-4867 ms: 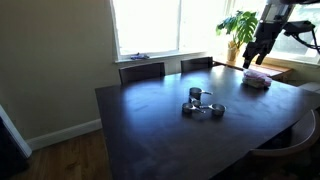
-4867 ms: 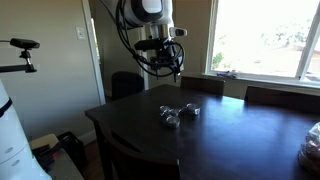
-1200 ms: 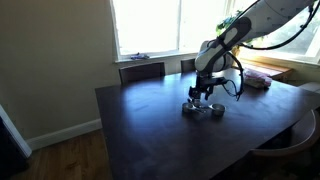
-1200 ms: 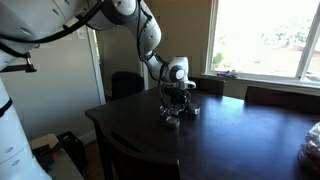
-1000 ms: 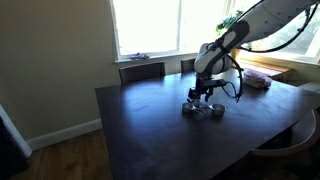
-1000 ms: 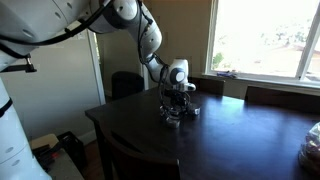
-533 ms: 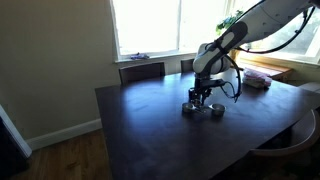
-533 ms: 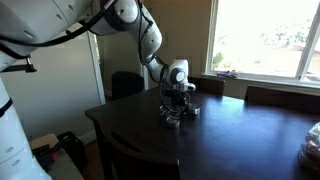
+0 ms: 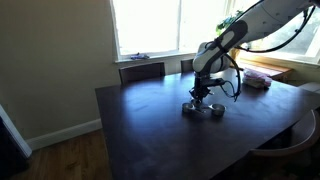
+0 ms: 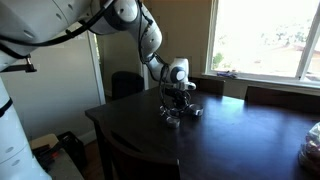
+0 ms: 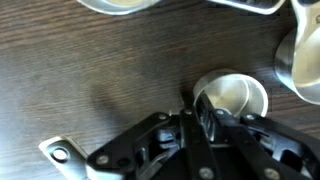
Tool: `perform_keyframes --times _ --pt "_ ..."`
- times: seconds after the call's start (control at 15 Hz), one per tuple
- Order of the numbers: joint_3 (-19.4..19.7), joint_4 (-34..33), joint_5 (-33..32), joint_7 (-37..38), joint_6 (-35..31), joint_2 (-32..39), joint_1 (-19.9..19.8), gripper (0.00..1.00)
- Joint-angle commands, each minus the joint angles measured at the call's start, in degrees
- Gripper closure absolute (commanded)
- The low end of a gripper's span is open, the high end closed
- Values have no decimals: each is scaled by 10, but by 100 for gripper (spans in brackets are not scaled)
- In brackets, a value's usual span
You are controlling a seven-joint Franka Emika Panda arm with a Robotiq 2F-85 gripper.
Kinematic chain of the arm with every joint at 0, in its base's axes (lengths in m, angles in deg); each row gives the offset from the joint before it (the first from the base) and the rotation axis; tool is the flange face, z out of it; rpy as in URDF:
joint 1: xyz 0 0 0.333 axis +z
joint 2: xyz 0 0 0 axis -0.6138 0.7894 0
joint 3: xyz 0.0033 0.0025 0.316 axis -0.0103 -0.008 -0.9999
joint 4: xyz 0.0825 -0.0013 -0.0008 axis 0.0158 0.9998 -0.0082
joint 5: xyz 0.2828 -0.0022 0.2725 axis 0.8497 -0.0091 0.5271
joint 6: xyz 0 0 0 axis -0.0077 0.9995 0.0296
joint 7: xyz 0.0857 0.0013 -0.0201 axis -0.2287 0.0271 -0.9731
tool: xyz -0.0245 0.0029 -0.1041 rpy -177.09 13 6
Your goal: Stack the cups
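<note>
Where the dark wooden table [image 9: 140,125] fills the room, you have a bright window [image 9: 150,25] behind its far edge, two chair backs [image 9: 141,70] tucked against that edge, and a leafy plant [image 9: 240,25] by the sill. A pinkish bulky object [image 9: 258,80] lies near the table's corner on the plant side, well apart from your work. The floor [image 9: 60,155] beside the table is wood, and the wall under the window is plain beige.

Your cups [image 9: 203,108] sit in a tight cluster around the middle of the table, well in from every edge; in both exterior views they show as small round metal cups. Your gripper [image 9: 199,97] stands right down on the cluster, pointing at the tabletop.

In the wrist view the gripper [image 11: 197,112] has its jaws drawn almost together, pinching the near wall of one round cup [image 11: 240,92] at its rim, with the bowl lying just beyond the fingertips. Other cups show only in part at the top and side of that view, just beside the gripped one. A thin handle end [image 11: 60,150] with a hole lies on the wood beside the fingers.
</note>
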Motion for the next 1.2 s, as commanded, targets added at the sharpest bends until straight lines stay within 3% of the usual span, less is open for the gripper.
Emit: perform_keyframes --times 0.0,0.2,0.93,1.0,1.13 --pt "2 20 9 -8 18 -22 3 97" --pt "1 38 5 -20 7 -41 5 93" --pt "-24 148 4 -100 -25 -157 1 94" --pt "-20 153 3 -97 -19 -162 3 69" --pt "-10 161 -1 -80 -19 -164 9 62"
